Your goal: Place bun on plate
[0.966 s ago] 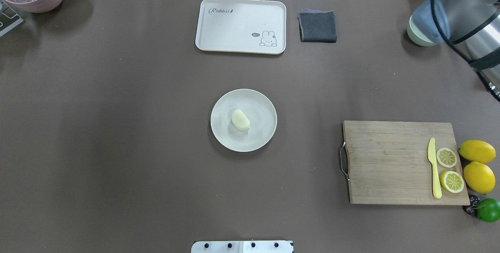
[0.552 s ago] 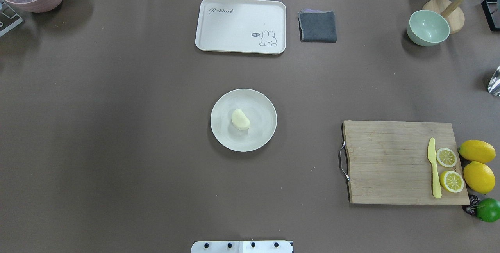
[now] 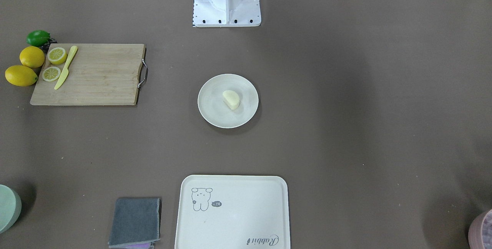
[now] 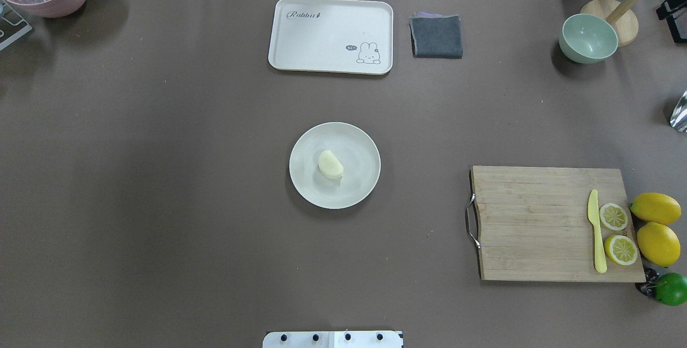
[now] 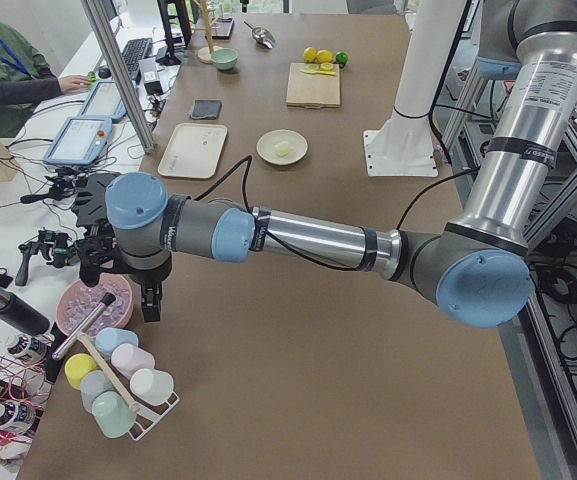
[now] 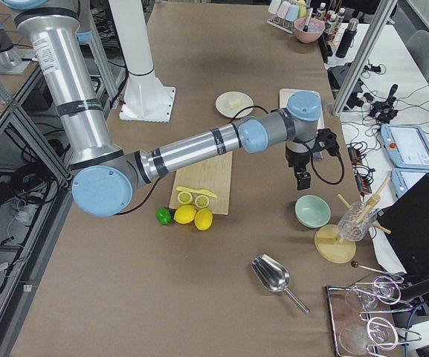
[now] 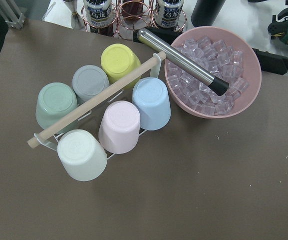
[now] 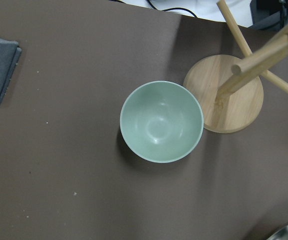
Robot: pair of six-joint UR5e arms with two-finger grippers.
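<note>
The bun (image 4: 330, 165), a small pale cream lump, lies on the round off-white plate (image 4: 359, 146) at the table's middle, also seen from the front as bun (image 3: 231, 99) on plate (image 3: 211, 107). Nothing touches it. My left gripper (image 5: 151, 300) hangs far off by the pink ice bowl (image 7: 213, 70), shown only in the exterior left view, so I cannot tell its state. My right gripper (image 6: 301, 181) hovers above the green bowl (image 8: 161, 121), shown in the exterior right view, with its tip also at the overhead view's top right edge, state also unclear.
A cream tray (image 4: 330, 34) and a grey cloth (image 4: 436, 36) lie beyond the plate. The cutting board (image 4: 536, 224) at the right holds a yellow knife and lemon halves, with whole lemons beside it. A cup rack (image 7: 99, 115) stands by the ice bowl.
The right arm that covered the green bowl at the overhead view's top right has uncovered it, with only its gripper tip still in that view. The bun and the plate have not moved.
</note>
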